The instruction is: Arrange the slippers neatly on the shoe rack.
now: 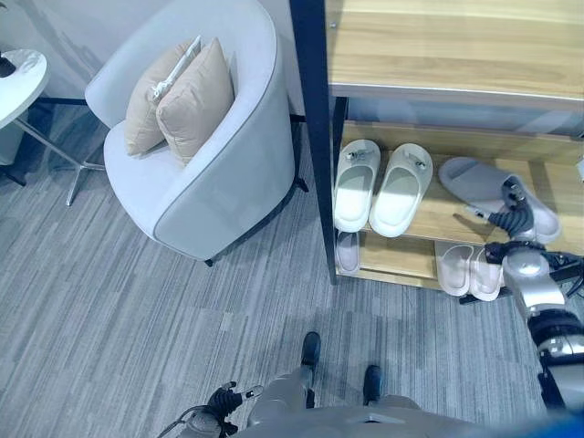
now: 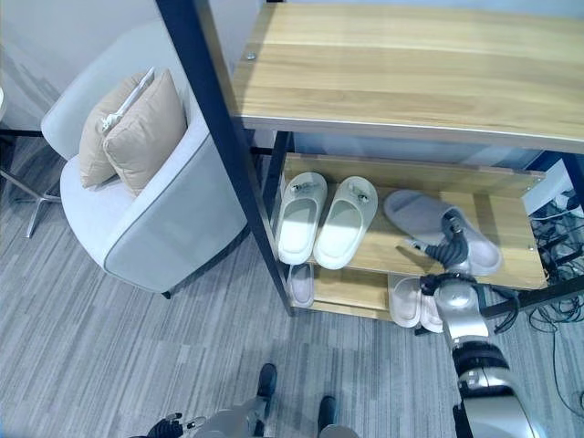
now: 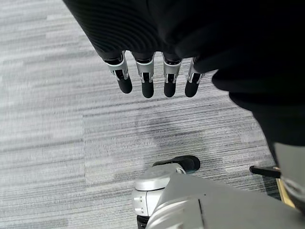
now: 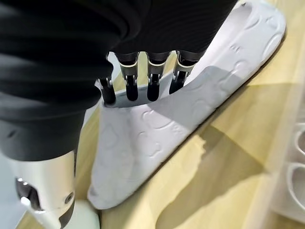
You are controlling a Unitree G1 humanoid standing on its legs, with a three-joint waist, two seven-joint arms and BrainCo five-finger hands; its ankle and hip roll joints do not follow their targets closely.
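Right hand over the middle shelf of the shoe rack, fingers straight at the strap of one grey slipper; grip not discernible. Slipper's long axis oblique to the shelf front, heel end beside the hand near the front edge. Bare wood behind the hand. To its left, two white slippers, side by side. Left hand low over carpet, fingers straight.

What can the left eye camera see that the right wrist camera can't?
The left eye view shows the white armchair with two beige pillows, the pair of white slippers on the shoe rack, more slippers on the shelf below, and the left hand. The right wrist view alone shows the embossed pattern on the grey slipper. Both show the right hand over that grey slipper.
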